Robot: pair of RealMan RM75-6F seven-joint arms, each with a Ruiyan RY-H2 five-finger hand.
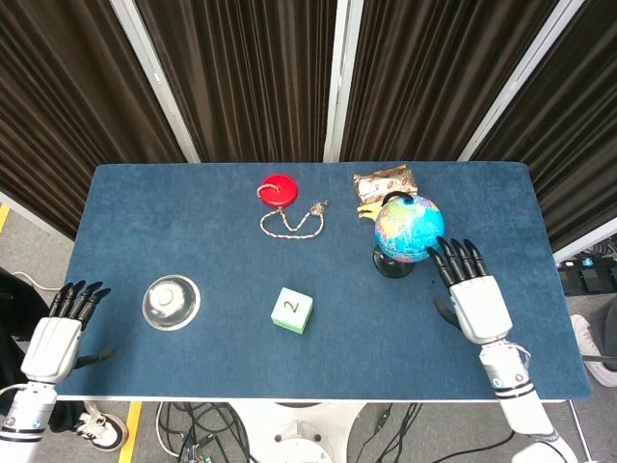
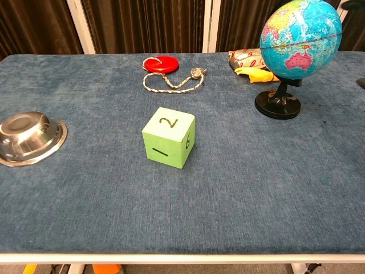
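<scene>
My right hand hovers over the blue table with fingers spread and nothing in it, its fingertips just right of the globe on its black stand. My left hand stays off the table's front left corner, open and empty, nearest the upturned steel bowl. A green die showing a 2 on top sits at the table's middle front. In the chest view only a dark sliver at the right edge hints at the right hand.
A red disc with a looped rope lies at the back centre. A snack packet with a yellow item sits behind the globe. Dark curtains hang beyond the far edge.
</scene>
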